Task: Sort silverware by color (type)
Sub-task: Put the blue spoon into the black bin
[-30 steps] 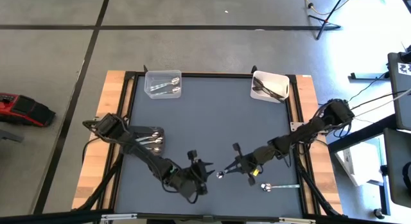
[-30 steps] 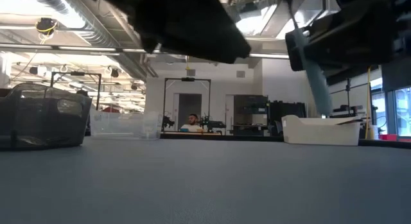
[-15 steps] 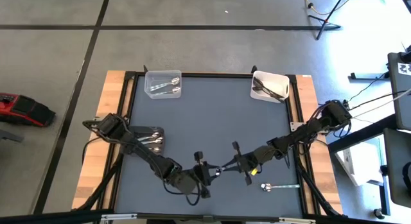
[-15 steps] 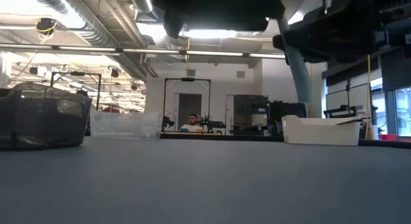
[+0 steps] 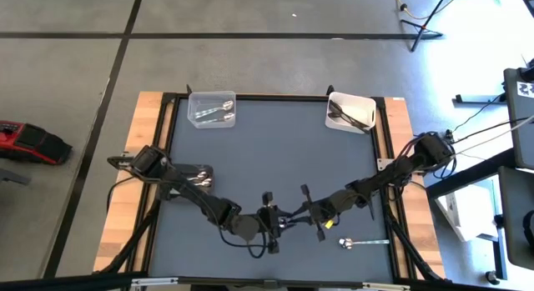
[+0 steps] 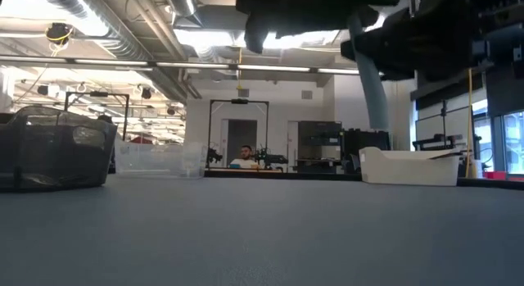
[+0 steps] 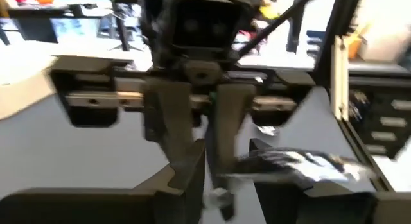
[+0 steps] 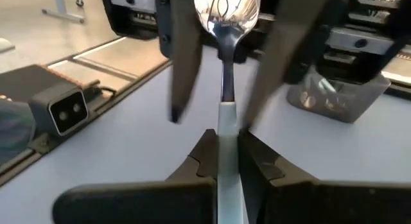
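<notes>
My right gripper (image 8: 223, 144) hangs above the table's near middle (image 5: 296, 216), shut on a shiny silver spoon (image 8: 225, 31) that points at the left arm. My left gripper (image 5: 278, 222) faces it, open. Its two dark fingers (image 8: 180, 57) stand on either side of the spoon's neck, below the bowl (image 8: 227, 7); I cannot tell whether they touch it. A clear bin (image 5: 212, 109) at the far left holds silver spoons. A white bin (image 5: 350, 112) at the far right holds dark utensils. A dark bin (image 5: 193, 181) at the left edge holds several mixed pieces. My right gripper pinches the spoon's handle (image 8: 222, 124) between its two fingers, which lie along the handle. It comes about level from the table's right. The spoon is lifted clear of the table and sticks out past the fingertips, bowl end toward the left gripper.
One more utensil (image 5: 363, 241) with a light handle lies flat on the mat near the right front corner. The mat's middle (image 5: 275, 149) is bare. In the low view a person (image 6: 243, 157) sits far behind the table.
My left gripper has travelled toward the table's right, up to the right gripper, so that its fingers now stand around the spoon's bowl end. The right gripper has edged slightly left and kept the spoon held out.
</notes>
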